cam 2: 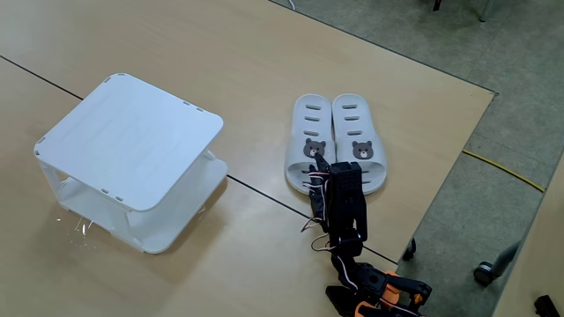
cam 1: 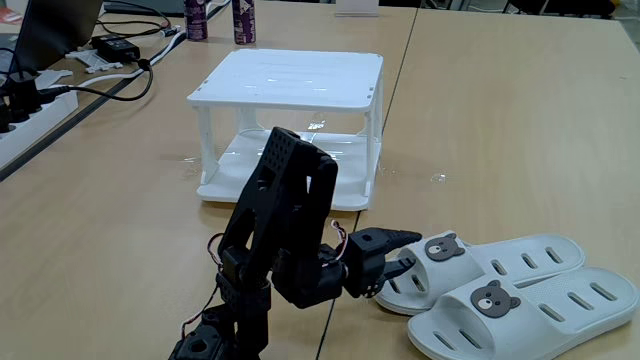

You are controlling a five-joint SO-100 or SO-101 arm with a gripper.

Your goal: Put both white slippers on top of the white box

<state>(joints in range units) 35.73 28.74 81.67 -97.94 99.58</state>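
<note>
Nearest me, gripper [cam 1: 408, 262] reaches the toe of the farther white slipper [cam 1: 500, 262]; jaw gap I cannot tell. Both slippers lie side by side, white box [cam 1: 290, 80] well behind.

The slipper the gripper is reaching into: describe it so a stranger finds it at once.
On the wooden table, right of the white rack, lies a pair of white bear-badge slippers. Take the slipper nearer the rack; the black gripper sits at its opening, unlike its twin.
</note>
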